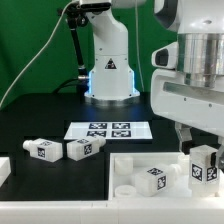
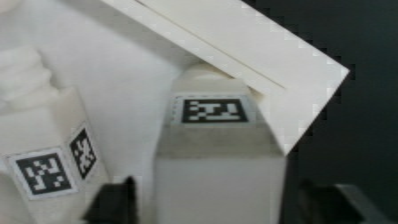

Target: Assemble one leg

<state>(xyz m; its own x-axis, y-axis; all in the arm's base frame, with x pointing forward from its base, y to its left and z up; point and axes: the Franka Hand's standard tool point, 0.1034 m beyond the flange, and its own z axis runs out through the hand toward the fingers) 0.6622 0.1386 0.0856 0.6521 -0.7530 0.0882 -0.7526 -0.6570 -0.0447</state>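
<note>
The claw (image 1: 203,150) is open at a leg (image 1: 204,164) that stands upright at the white panel's (image 1: 135,190) three o'clock corner; another leg (image 1: 153,178) lies on the panel.

The black tabletop (image 1: 40,115) carries the marker board (image 1: 110,129) near the robot base (image 1: 110,85). Two loose legs (image 1: 41,149) (image 1: 81,149) lie side by side toward the exterior view's left. The white square panel (image 1: 135,186) rests at the front edge.
</note>
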